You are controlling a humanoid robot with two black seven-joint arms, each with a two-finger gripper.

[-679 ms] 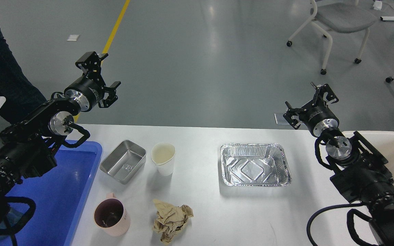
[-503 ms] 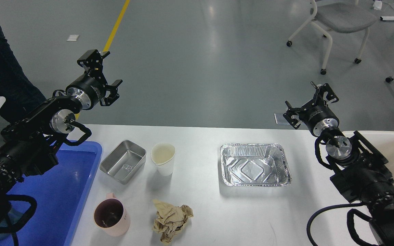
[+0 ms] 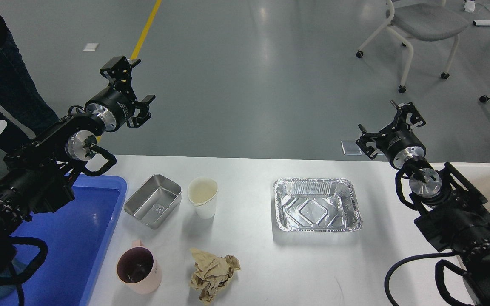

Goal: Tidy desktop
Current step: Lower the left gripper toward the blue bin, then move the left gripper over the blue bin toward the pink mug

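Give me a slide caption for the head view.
Both grippers, left and right, open above a desktop holding foil tray, steel pan, cups and crumpled paper.
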